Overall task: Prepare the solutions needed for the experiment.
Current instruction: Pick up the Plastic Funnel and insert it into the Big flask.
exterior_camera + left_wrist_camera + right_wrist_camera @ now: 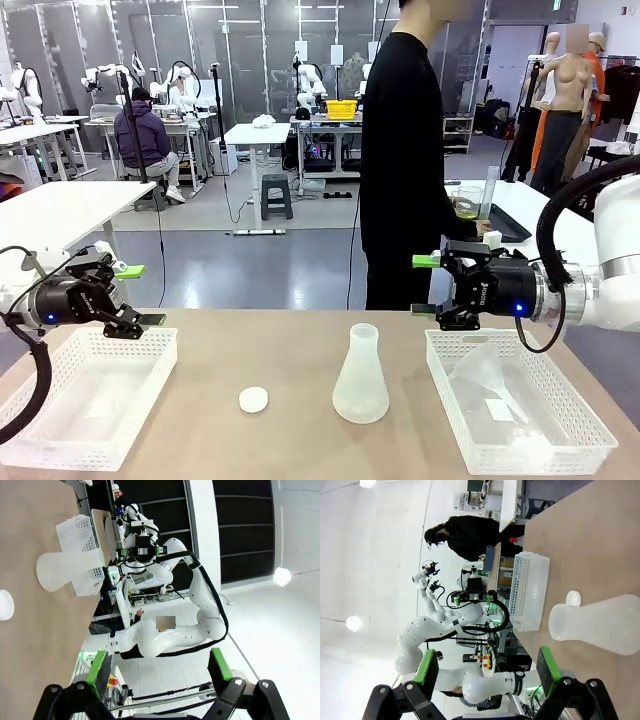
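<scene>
A small amount of pale yellow-green solution sits in a clear beaker [466, 206] on a side table behind, next to a tall cylinder [488, 194]; a person in black [402, 150] stands there. On my table an empty frosted flask [360, 375] [65, 570] [600, 622] stands upright in the middle, with a white round cap [253, 400] [573, 598] to its left. My left gripper [140, 296] [159, 672] hovers open above the left basket's far edge. My right gripper [425, 285] [487, 672] hovers open above the right basket's far left corner. Nothing lies between either pair of fingers.
A white mesh basket [150, 385] sits at front left. A second white basket [585, 425] at front right holds a translucent plastic funnel. Bare tabletop surrounds the flask and cap. The two grippers point at each other across the table.
</scene>
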`<state>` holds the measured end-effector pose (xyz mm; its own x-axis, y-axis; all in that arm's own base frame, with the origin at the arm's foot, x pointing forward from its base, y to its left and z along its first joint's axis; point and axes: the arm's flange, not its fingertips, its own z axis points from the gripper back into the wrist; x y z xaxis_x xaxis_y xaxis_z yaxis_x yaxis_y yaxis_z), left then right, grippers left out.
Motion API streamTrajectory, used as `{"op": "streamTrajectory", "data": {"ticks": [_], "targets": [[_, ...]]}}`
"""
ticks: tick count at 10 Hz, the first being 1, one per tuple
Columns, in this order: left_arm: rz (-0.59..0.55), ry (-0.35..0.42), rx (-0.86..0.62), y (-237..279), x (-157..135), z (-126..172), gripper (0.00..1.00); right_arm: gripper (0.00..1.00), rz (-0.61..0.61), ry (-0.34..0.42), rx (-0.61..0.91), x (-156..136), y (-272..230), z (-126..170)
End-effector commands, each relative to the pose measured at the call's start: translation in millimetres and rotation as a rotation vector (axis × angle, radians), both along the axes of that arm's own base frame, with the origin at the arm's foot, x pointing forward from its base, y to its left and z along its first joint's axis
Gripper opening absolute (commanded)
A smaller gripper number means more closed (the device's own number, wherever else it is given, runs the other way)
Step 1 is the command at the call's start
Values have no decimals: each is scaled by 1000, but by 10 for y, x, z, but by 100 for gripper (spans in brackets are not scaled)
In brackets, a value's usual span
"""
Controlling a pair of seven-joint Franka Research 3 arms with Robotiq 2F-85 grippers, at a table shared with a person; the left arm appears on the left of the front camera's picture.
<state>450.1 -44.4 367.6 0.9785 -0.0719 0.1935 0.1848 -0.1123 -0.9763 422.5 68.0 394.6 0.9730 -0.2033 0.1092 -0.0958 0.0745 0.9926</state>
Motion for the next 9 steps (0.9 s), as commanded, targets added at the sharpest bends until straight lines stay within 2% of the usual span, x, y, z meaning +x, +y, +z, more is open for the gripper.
{"op": "streamTrajectory", "data": {"ticks": [1, 3, 4, 6, 7, 8, 9], "targets": [[2, 3, -1, 5, -13, -15, 100, 100, -2, -8, -8, -5, 4, 31], [2, 3, -1, 5, -13, -15, 100, 100, 0, -1, 0, -1, 2, 4], [2, 3, -1, 5, -13, -15, 100, 100, 42, -122, -245, 61, 44, 108], [2, 3, -1, 5, -13, -15, 100, 100, 73, -251, -554, 133, -30, 351], [2, 3, -1, 5, -13, -15, 100, 100, 111, -340, -749, 150, -56, 427], [2, 3, -1, 5, -13, -15, 100, 100, 147, -397, -930, 162, -45, 480], [2, 3, -1, 5, -13, -15, 100, 100, 191, -411, -1024, 161, -18, 528]]}}
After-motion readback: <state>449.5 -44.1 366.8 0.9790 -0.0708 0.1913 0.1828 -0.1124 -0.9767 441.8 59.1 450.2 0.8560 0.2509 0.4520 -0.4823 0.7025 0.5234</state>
